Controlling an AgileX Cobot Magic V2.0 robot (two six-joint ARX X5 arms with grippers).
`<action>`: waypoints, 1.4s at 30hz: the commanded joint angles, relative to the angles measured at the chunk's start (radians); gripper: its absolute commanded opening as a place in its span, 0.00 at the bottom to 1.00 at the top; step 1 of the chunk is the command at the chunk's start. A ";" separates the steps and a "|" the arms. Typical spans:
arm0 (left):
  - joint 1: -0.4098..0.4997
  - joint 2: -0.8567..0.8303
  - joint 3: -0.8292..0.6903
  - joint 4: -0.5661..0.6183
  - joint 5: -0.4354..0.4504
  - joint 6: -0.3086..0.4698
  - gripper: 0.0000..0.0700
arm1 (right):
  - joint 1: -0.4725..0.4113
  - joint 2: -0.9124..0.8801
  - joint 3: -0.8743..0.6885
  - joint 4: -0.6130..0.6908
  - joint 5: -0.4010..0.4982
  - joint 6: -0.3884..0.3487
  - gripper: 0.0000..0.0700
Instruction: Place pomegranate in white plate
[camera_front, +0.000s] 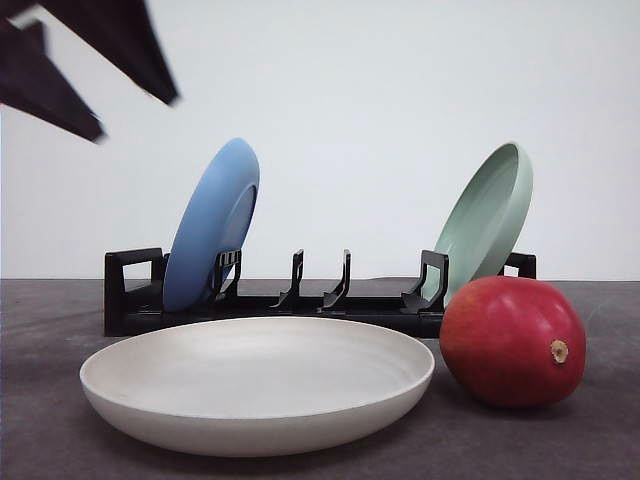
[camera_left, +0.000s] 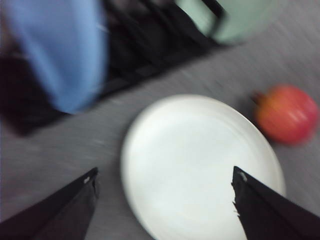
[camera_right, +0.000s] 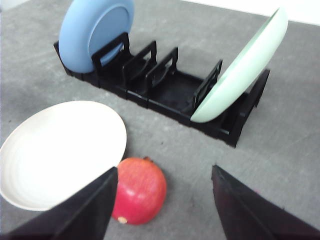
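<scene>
The pomegranate (camera_front: 512, 341) sits on the grey counter (camera_front: 610, 440) just right of the white plate (camera_front: 257, 383), nearly touching its rim. Behind stands a black rack (camera_front: 135, 300) with a blue plate (camera_front: 212, 224) and a green plate (camera_front: 485, 222). Left fingers (camera_left: 75, 200) and right fingers (camera_right: 87, 205) spread wide, holding nothing

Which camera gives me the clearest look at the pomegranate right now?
The front view: the pomegranate is large, sharp and unobstructed, stem nub visible. The right wrist view shows it from above, partly behind a finger; the left wrist view shows it small and blurred.
</scene>
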 joint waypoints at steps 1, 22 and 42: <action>0.036 -0.025 0.001 0.003 -0.026 0.001 0.72 | 0.005 0.002 0.011 0.003 -0.002 0.040 0.54; 0.267 -0.208 -0.123 0.029 0.008 0.018 0.72 | 0.087 0.210 0.025 -0.092 0.006 0.371 0.54; 0.267 -0.208 -0.123 0.028 0.008 0.020 0.72 | 0.342 0.723 0.148 0.090 0.270 0.465 0.90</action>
